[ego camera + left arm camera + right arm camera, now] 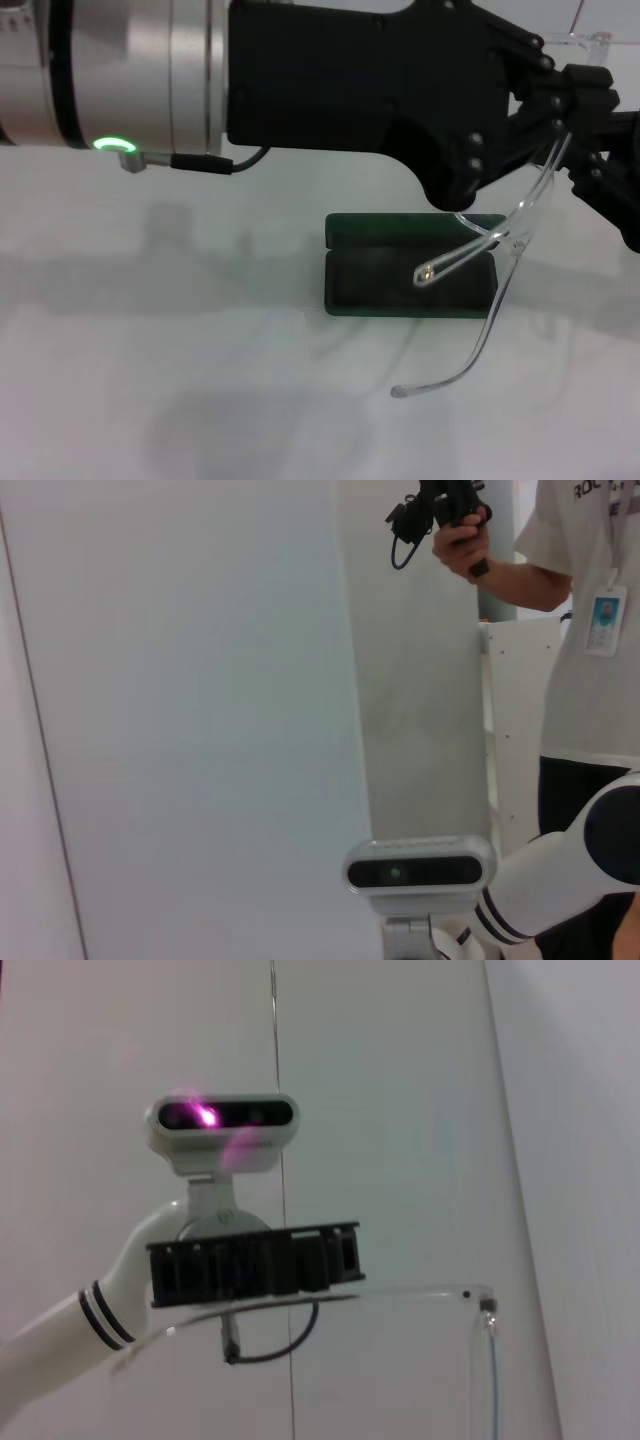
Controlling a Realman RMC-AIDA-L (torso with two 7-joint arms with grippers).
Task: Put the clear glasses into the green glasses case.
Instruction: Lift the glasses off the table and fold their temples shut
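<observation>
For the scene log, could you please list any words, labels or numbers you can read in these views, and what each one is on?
"ROC": partial dark letters, cut off by the frame edge, on the bystander's white shirt in the left wrist view.
Badge on that shirt: print too small to read.
Green glasses case: no lettering legible.
Clear glasses, held up between the left gripper and the right gripper: no markings visible.

Silver arm (120,70), green ring light (114,145), black hand (575,100)

I see a white table (150,350) below, a pale wall panel (190,710), a bystander in a white shirt (585,630), badge (603,620), black handheld controller (455,505)
</observation>
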